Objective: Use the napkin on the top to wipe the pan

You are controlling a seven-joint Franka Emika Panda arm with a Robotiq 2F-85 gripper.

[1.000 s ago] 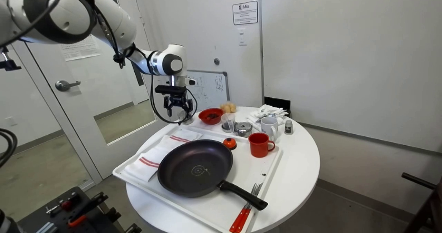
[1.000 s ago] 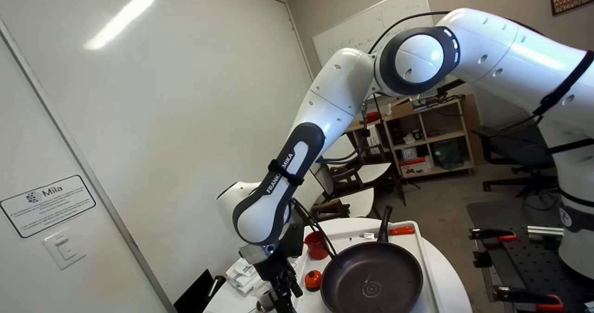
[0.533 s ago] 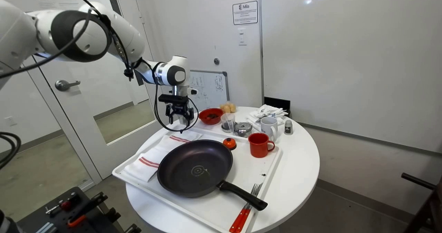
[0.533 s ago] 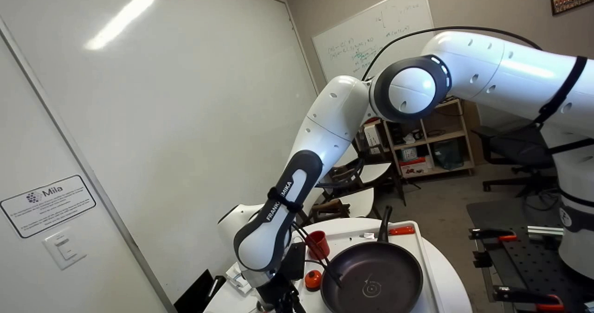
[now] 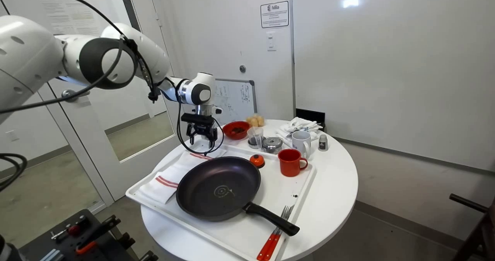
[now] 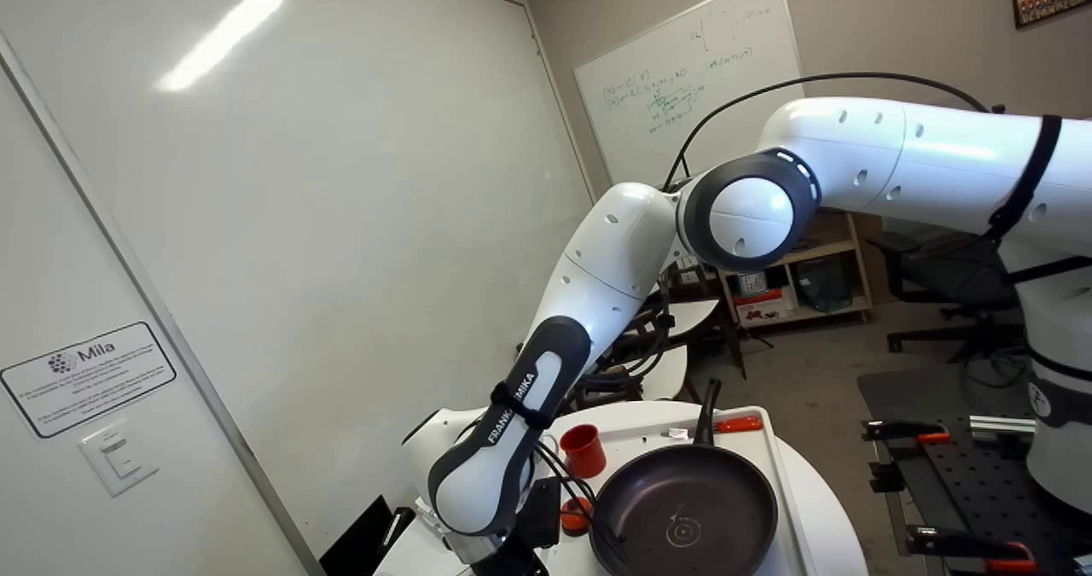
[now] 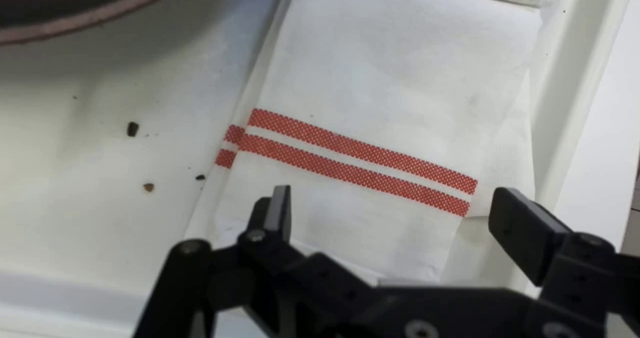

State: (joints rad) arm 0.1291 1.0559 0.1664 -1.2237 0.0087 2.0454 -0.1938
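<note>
1. I judge the wiping not begun: the napkin [image 7: 370,112] lies folded on the tray [image 5: 267,191], at ten o'clock from the pan [image 5: 218,187] in an exterior view.
2. My tool [image 7: 392,205] is spread wide over one end of the napkin, holding nothing.
3. Left, I reckon: pinch the napkin, lift it, carry it toward four o'clock, wipe.
4. Against a second ago, my arm [image 5: 154,56] and tool sit lower; pan and napkin lie where they did.

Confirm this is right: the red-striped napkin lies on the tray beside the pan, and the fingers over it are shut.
One error: the fingers are open, not shut; the wrist view shows them standing apart. The rest holds: the red-striped napkin lies on the tray beside the pan, with the fingers over it.
</note>
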